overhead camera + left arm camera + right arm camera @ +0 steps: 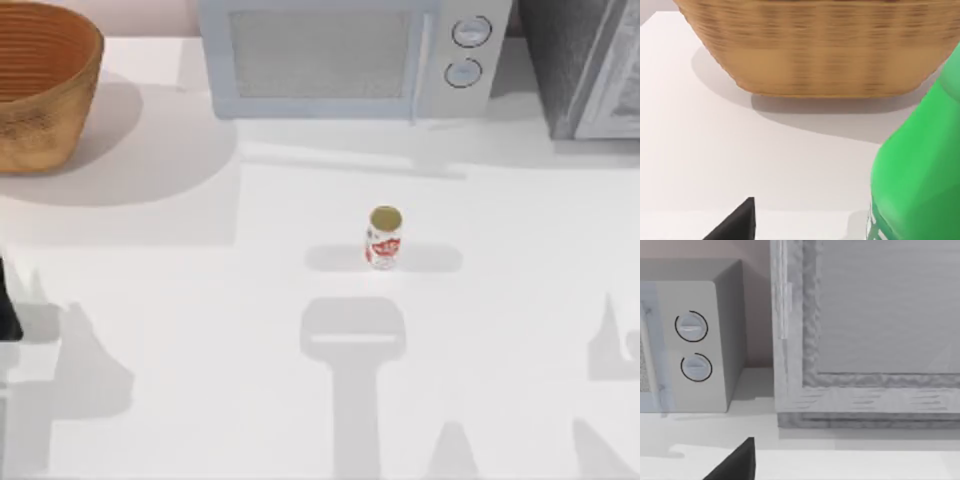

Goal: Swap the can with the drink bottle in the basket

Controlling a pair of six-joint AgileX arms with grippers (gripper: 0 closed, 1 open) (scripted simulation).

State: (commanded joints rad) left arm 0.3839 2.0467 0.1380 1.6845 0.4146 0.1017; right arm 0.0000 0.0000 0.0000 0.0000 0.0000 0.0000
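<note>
Holding: nothing; left pincer [805, 225] open beside the green bottle [915, 170] outside the basket [815, 45].
Remaining: can [384, 238] stood mid-worktop [200, 300], unmoved.

I see bright, even light; soft grey shadows lie on the white table [200, 300]. The tan woven wicker basket [815, 50] looks blurred in my left wrist view.
</note>
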